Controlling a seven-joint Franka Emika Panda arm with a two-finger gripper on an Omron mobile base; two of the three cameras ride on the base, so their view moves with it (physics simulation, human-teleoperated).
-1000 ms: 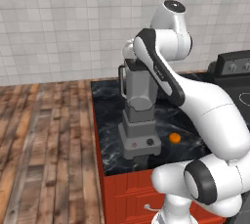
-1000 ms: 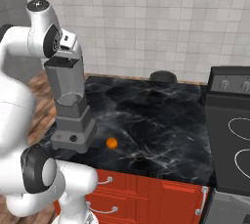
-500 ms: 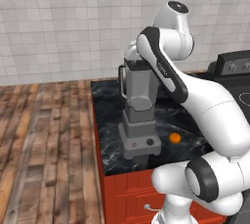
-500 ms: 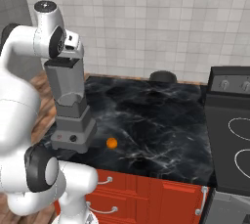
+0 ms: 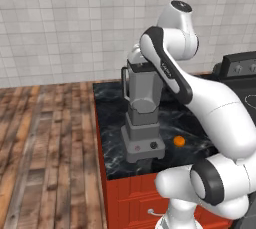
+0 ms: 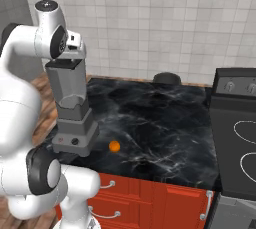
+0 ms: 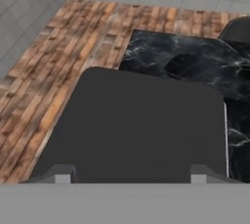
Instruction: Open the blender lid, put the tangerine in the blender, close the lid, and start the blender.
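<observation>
Black marble countertop [image 6: 165, 123] on red cabinets fills the middle of both base views, with white wall tiles behind and a wood plank floor to one side. At the near corner of that stone stands the tall grey blender [image 5: 142, 118], its tapered square jar on a stepped base with a black knob and small red button facing the front edge. Its dark grey square lid with rounded corners [image 7: 141, 125] is still seated on the jar, so the first step looks not yet done. The two-finger gripper [image 7: 132, 173] sits just over the lid, presumably there to grasp and lift it; only two pale fingertips [image 7: 58, 173] show at the bottom of the hand view, set wide towards the lid's two sides, and I cannot tell whether they press on it or merely straddle it. The small round bright orange tangerine [image 6: 114, 146] lies on the marble just beside the blender's base, at centre-left in the right base view and right of the base in the left base view, within easy reach for the later drop into the jar. The hand view gives the lid's whole top face, which the arm's wrist and hand partly mask from the left; the right base view adds a dark round object [image 6: 166, 78] at the back wall and the black stove [image 6: 235, 128] at the right edge.
</observation>
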